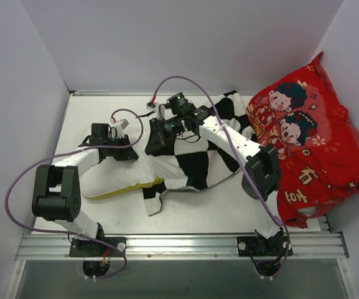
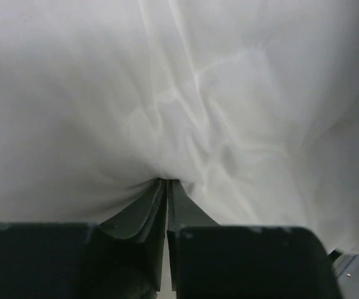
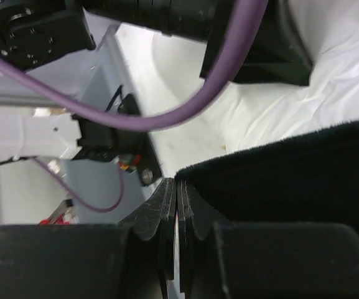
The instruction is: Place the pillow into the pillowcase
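1. The pillow [image 1: 114, 179] is seen lying on the table [image 1: 229, 212] in front of the left arm, its yellow edge band [image 1: 129, 190] turned towards the arm bases.
2. The pillowcase [image 1: 195, 159] is spread just to the right of the pillow, at mid-table. Their edges meet, but whether any of the pillow is inside cannot be told.
3. The left gripper [image 2: 167, 182] is seen with its jaws nearly together, and a fold of the white pillow fabric is pinched at the tips, with creases fanning out from them.
4. The right gripper [image 3: 176, 182] is closed tight on the edge of a black square of the pillowcase, at the case's far left corner.
5. A red cartoon-printed cushion [image 1: 310, 143] is propped against the right wall, touching the pillowcase's far right end.
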{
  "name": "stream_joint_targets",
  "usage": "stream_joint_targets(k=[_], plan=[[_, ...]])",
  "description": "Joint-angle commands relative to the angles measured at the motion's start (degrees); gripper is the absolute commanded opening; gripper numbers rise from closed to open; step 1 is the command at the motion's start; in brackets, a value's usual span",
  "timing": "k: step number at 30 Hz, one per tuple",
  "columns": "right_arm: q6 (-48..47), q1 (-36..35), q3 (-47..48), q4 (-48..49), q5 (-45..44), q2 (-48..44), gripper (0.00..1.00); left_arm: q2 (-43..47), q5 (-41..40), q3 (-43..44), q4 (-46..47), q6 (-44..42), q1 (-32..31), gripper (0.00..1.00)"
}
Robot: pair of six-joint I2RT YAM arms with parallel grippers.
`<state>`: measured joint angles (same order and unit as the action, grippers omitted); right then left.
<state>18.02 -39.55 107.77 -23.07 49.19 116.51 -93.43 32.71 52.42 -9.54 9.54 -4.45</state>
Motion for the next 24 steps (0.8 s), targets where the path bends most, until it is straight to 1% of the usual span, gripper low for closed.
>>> stream_joint_targets(k=[1, 2, 3, 4, 5, 6, 7, 8, 9, 10, 11, 12, 13, 14, 15, 16, 18, 19, 20, 21, 22, 23, 24], plan=[[4.1, 3.4, -6.0, 1.5, 12.2, -0.6, 0.0, 5.4, 7.2, -2.1, 4.9, 5.2, 0.1, 0.09], [0.5, 4.7, -8.0, -1.4, 8.6, -1.3, 0.0, 6.6, 7.6, -2.7, 3.8, 4.5, 0.3, 0.03], [-3.1, 6.0, -9.1, -4.5, 6.6, -1.5, 0.0, 7.3, 8.1, -3.0, 0.6, 3.8, 0.4, 0.0], [-8.9, 6.8, -10.5, -12.6, 3.7, -1.5, 0.0, 9.0, 8.8, -3.5, -1.1, 2.9, 0.5, 0.0], [-17.5, 6.9, -11.2, -16.4, 1.5, -1.9, 0.0, 10.1, 10.0, -4.0, -2.7, 0.1, 0.6, 0.0], [-22.9, 6.8, -12.5, -19.4, 0.0, -2.2, 0.0, 11.2, 13.7, -4.9, -6.0, -1.8, 0.7, 0.0], [-26.2, 6.1, -14.9, -24.5, -0.3, -2.2, 0.0, 13.5, 16.0, -5.0, -7.8, -4.0, 0.8, 0.0], [-28.7, 5.7, -16.7, -26.3, -0.6, -2.6, 0.0, 14.5, 17.4, -4.8, -9.6, -8.9, 0.8, 0.04], [-33.3, 5.2, -18.3, -27.6, -0.4, -2.8, 0.0, 15.4, 18.4, -2.7, -13.3, -11.8, 0.8, 0.24], [-35.0, 4.7, -19.5, -29.5, -0.1, -3.6, 0.0, 15.6, 18.7, -1.1, -14.8, -14.2, 0.8, 0.37], [-36.5, 3.5, -22.1, -30.0, 0.2, -4.1, 0.0, 15.3, 18.0, 0.6, -15.8, -18.3, 0.8, 0.5], [-38.8, 2.8, -23.1, -29.9, 0.4, -4.7, 0.0, 14.5, 17.1, 5.0, -16.4, -19.9, 1.0, 0.73], [-40.1, 2.4, -24.1, -29.9, 0.1, -5.8, 0.0, 12.1, 15.9, 7.2, -16.4, -21.5, 1.0, 0.8], [-41.0, 1.1, -25.1, -29.8, -0.1, -6.2, 0.0, 10.3, 15.5, 10.0, -16.4, -25.1, 1.1, 0.9], [-41.9, 0.5, -25.2, -29.9, -0.2, -6.6, 0.0, 8.2, 15.0, 12.6, -16.3, -26.6, 1.0, 0.94], [-43.4, 0.3, -25.1, -30.2, -0.6, -6.6, 0.0, 3.4, 14.7, 18.5, -16.4, -27.7, 1.0, 0.97], [-45.0, -0.3, -24.5, -30.7, -1.2, -6.9, 0.0, -2.2, 13.8, 24.1, -16.6, -30.0, 1.0, 0.97], [-46.6, -0.4, -24.2, -31.4, -1.4, -7.2, 0.0, -7.9, 13.7, 30.2, -17.3, -32.3, 0.8, 0.97], [-47.6, -0.5, -23.7, -32.0, -2.0, -7.4, 0.02, -10.6, 13.8, 33.0, -17.9, -32.9, 0.8, 0.97], [-48.5, -0.5, -22.4, -32.9, -2.3, -7.6, 0.07, -13.4, 14.0, 36.3, -19.4, -33.8, 0.8, 0.97], [-48.6, -0.3, -21.3, -33.9, -3.0, -8.4, 0.13, -19.0, 13.9, 39.3, -21.0, -36.3, 0.8, 0.98], [-47.6, 0.2, -20.0, -34.0, -3.6, -8.8, 0.29, -21.8, 14.0, 45.5, -22.7, -37.4, 0.6, 0.97], [-46.1, 2.5, -16.0, -34.1, -3.3, -8.9, 0.41, -24.4, 15.3, 48.4, -26.5, -38.5, 0.6, 0.97]])
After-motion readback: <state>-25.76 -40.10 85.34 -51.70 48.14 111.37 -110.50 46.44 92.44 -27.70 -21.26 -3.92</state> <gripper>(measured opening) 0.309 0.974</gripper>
